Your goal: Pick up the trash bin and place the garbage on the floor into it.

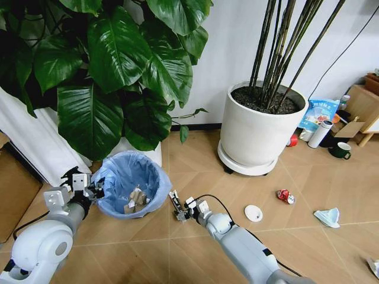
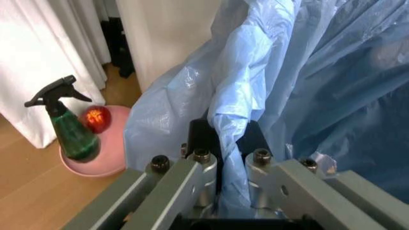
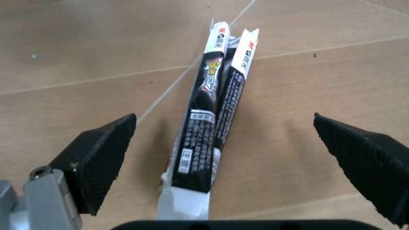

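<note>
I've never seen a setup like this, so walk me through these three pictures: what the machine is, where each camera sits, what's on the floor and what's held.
This is a wheeled robot with two arms. The head camera looks down at the wooden floor. The left end effector is shut on the rim of the trash bin, which is lined with a blue bag; the left wrist camera shows that grip up close. The right end effector is open, low over a black-and-white wrapper, seen lying between its fingers in the right wrist camera. On the floor lie a white disc, a red can and a pale blue scrap.
</note>
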`<state>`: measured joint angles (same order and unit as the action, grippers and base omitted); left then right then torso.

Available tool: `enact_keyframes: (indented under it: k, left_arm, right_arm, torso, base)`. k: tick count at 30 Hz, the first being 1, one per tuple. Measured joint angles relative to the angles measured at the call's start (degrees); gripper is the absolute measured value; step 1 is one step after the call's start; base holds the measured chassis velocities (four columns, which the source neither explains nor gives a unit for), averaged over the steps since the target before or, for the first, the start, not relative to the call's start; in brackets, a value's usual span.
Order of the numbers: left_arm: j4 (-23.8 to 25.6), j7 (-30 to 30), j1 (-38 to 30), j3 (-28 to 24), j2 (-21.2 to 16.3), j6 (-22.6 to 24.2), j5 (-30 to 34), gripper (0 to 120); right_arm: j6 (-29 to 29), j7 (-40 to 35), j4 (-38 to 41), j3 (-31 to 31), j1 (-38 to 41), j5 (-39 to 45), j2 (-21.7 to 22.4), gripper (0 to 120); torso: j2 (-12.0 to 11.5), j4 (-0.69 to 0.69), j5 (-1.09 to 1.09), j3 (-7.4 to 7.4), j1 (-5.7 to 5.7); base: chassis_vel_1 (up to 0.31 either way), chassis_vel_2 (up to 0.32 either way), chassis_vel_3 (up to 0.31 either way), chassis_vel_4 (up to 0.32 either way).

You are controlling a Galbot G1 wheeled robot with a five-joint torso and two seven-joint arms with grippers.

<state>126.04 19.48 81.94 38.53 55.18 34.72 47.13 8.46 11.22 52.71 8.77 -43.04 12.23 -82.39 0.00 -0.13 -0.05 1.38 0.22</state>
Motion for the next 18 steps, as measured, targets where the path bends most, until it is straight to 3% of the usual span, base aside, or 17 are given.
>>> enact_keyframes:
  k: [12,18]
  left_arm:
    - [0.13,0.5,-0.38,-0.05,-0.49,0.0,0.79,0]
    - [0.26,0.75,-0.66,-0.39,-0.56,0.0,0.98,0]
  right_arm:
    - [-1.74,1.07,-6.51,-0.7,1.99,-3.1,-3.24,93]
    - [-2.69,1.88,-8.43,-1.6,2.05,-4.27,-3.79,69]
  torso:
    - [0.0,0.0,0.0,0.0,0.0]
    - [0.0,0.0,0.0,0.0,0.0]
  base:
    - [0.0,0.0,0.0,0.0]
    - [0.0,0.0,0.0,0.0]
